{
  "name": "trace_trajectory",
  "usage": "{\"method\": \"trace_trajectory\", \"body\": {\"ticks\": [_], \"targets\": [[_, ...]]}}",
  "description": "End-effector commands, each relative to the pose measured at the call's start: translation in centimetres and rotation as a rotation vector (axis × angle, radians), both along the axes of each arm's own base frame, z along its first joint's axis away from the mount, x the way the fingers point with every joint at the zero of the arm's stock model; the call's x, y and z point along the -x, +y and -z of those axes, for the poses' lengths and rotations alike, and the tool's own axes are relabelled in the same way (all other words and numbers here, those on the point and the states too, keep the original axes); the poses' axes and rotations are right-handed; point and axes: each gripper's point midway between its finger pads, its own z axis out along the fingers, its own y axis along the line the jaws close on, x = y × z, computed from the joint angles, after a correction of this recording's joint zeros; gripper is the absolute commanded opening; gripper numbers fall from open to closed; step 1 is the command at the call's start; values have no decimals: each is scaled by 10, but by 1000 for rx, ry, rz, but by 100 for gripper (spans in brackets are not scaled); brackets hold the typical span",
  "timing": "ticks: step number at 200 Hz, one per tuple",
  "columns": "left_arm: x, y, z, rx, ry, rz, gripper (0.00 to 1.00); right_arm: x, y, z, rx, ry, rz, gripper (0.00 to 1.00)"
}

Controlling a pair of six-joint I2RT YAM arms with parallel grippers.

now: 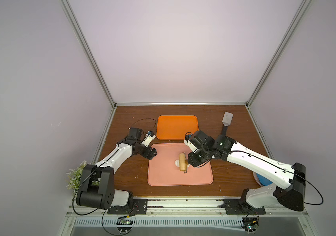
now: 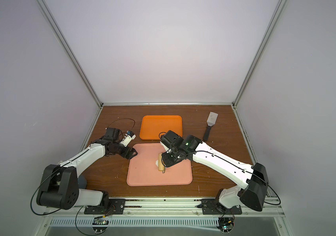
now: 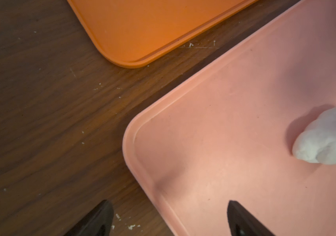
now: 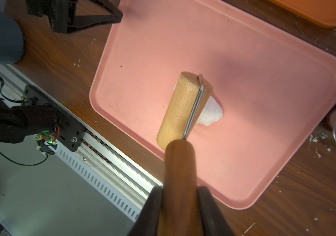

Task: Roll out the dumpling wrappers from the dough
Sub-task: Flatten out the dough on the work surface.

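The pink tray (image 1: 163,175) sits near the front of the desk (image 1: 132,173), with bare wood all round its rim. The orange tray (image 1: 175,126) lies just behind it, a narrow strip of desk between the 2. A spatula (image 1: 227,120) lies well off towards the back right corner. The wood is dark brown and scattered with white crumbs. 3 pale walls close the space in, and a metal rail runs along the front.

Most of the pink tray is open floor. Near its middle is a white dough lump (image 4: 210,112), thick and uneven, with the wooden roller (image 4: 183,108) resting across it so that dough shows on both sides of the drum.

The right fingers (image 4: 207,208) are clamped on the roller's brown handle, so the dough lies just beyond them, under the drum. The left fingers (image 3: 238,216) stand wide apart and hold nothing. They hang over the tray's back left corner, 1 above the desk and 1 above the tray. The dough lump is well apart from them.
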Motion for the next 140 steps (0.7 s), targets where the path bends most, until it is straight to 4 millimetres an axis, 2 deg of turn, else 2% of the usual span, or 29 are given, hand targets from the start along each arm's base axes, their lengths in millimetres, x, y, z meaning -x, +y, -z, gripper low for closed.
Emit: {"method": "trace_trajectory", "body": {"ticks": [1,31,47,98,140], "targets": [[-2,6,5,-68,1,17,88,-6,-9,-15,57,-70,18,0],[-1,3,15,-103,25,34,85,-19,-7,-14,98,-117,49,0],[0,0,20,-115,33,52,83,-22,0,-14,89,-119,43,0],[-19,-4,20,-125,11,36,74,-26,15,3,90,-90,30,0],[-31,-8,24,-117,23,42,69,-26,19,7,90,-73,22,0]]}}
